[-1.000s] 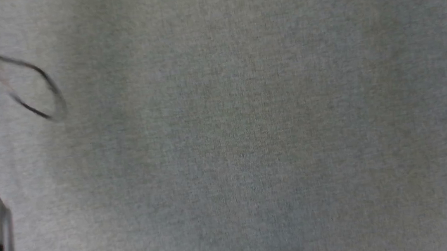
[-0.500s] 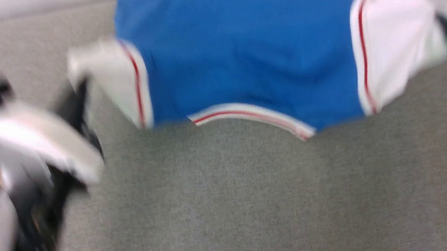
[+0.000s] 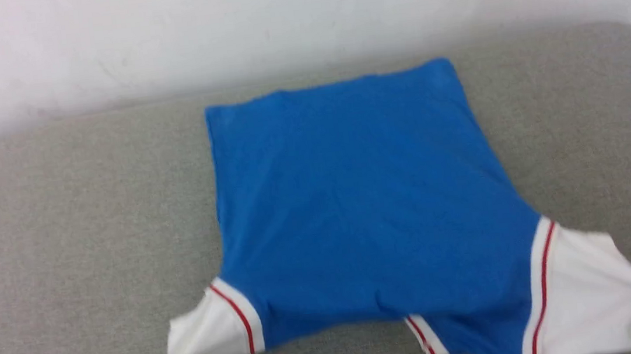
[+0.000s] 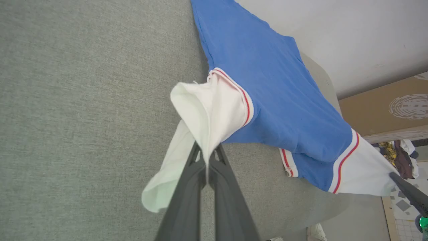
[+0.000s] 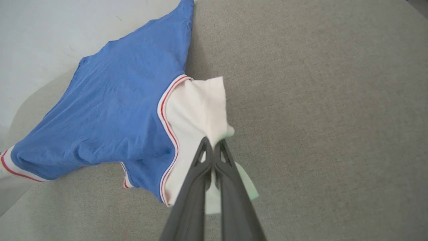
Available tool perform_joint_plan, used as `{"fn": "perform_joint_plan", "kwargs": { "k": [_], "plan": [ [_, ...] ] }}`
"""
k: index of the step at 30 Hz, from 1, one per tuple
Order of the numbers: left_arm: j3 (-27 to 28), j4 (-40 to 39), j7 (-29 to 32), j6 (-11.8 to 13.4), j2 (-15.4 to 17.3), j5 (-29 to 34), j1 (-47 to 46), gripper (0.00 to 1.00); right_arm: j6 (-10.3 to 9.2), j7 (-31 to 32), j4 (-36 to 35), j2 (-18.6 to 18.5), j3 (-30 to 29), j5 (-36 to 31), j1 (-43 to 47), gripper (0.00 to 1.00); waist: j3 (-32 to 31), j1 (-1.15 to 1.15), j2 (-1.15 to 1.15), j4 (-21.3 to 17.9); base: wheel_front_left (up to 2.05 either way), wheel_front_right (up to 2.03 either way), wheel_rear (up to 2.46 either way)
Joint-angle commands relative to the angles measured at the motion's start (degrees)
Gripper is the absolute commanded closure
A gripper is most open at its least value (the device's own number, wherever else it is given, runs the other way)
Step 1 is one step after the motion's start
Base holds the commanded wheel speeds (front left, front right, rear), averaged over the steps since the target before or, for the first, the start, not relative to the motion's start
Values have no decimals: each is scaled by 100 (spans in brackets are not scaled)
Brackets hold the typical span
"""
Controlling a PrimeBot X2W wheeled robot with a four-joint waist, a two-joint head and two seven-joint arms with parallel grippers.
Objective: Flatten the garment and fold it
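- Garment [image 3: 364,195]: blue body spread on grey cushion [image 3: 63,227], hem far, collar near.
- Left gripper [image 4: 208,155]: jaws pinched tight on left white sleeve [image 4: 207,113], raised off cushion.
- Right gripper [image 5: 212,149]: jaws clamped on right white sleeve [image 5: 197,110].

Grey woven-fabric padded surface [image 3: 51,228] with rounded corners takes up most of the head frame. Plain white wall [image 3: 275,17] across the top, soft shadow where they meet. Light even, diffuse. Left wrist frame, right edge: brown cardboard box [image 4: 384,110] with pale circular print. Just below it, heap of mixed-colour clothes [image 4: 398,155]. Lower right corner: pale tiled floor [image 4: 403,219] with grey diamond inlays.
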Motion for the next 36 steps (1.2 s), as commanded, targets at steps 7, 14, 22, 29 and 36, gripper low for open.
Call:
{"fn": "perform_joint_plan", "kwargs": {
  "k": [7, 14, 22, 29, 36],
  "plan": [
    [124, -347, -27, -270, 153, -308, 916, 100, -4, 21, -166, 12, -116, 282, 975, 100, -601, 2, 0, 137, 0, 0, 0],
    [190, -329, -288, -206, 94, -100, 1072, 100, -4, -254, -356, 12, 8, -377, 1279, 100, -667, 2, 0, 174, 0, 0, 0],
    [-304, -96, -370, -100, -118, 419, 336, 100, -4, -843, 84, -550, 900, -1866, 876, 100, -230, 2, 0, 256, 0, 0, 0],
    [-677, 92, -206, -63, -217, 745, -443, 100, -4, -1130, 1505, -816, 1507, -2432, 272, 100, 60, 2, 0, 434, 0, 0, 0],
    [-832, 89, -151, 42, -301, 905, -692, 100, -4, -1486, 2655, -728, 1604, -2536, -94, 90, 67, 2, 0, 512, 0, 0, 0]
  ]
}}
